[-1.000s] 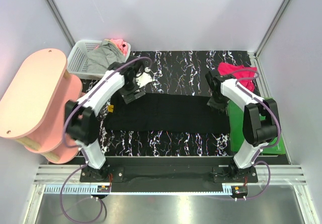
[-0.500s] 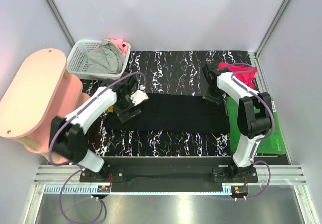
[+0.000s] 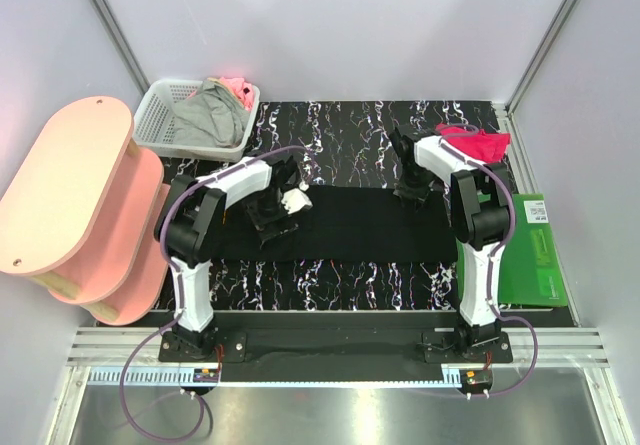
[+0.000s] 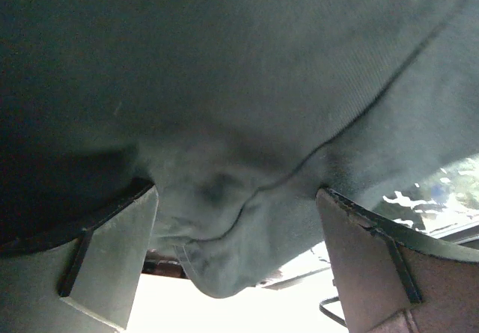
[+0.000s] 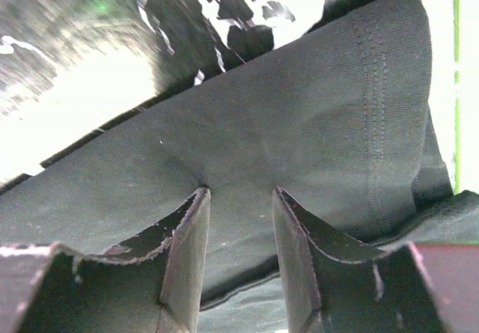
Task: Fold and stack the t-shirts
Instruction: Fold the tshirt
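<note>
The black t-shirt (image 3: 350, 225) lies folded into a long strip across the marbled table. My left gripper (image 3: 272, 213) sits over the strip's left part. In the left wrist view that gripper (image 4: 238, 191) stands wide open, and a hemmed bulge of the black shirt (image 4: 224, 228) sags between the fingers. My right gripper (image 3: 407, 180) is at the strip's far right edge. In its wrist view the jaws (image 5: 241, 192) stand partly apart, tips pressed onto the cloth (image 5: 299, 123). The crimson-pink t-shirt (image 3: 478, 145) lies crumpled at the far right.
A white lattice basket (image 3: 150, 115) with grey and pink cloth stands at the far left corner. A pink three-tier shelf (image 3: 75, 195) fills the left side. A flat green board (image 3: 530, 260) lies along the table's right edge, by the right arm.
My left gripper has come from the shirt's far left corner toward me and then right. My right gripper has slid away from me and left.
</note>
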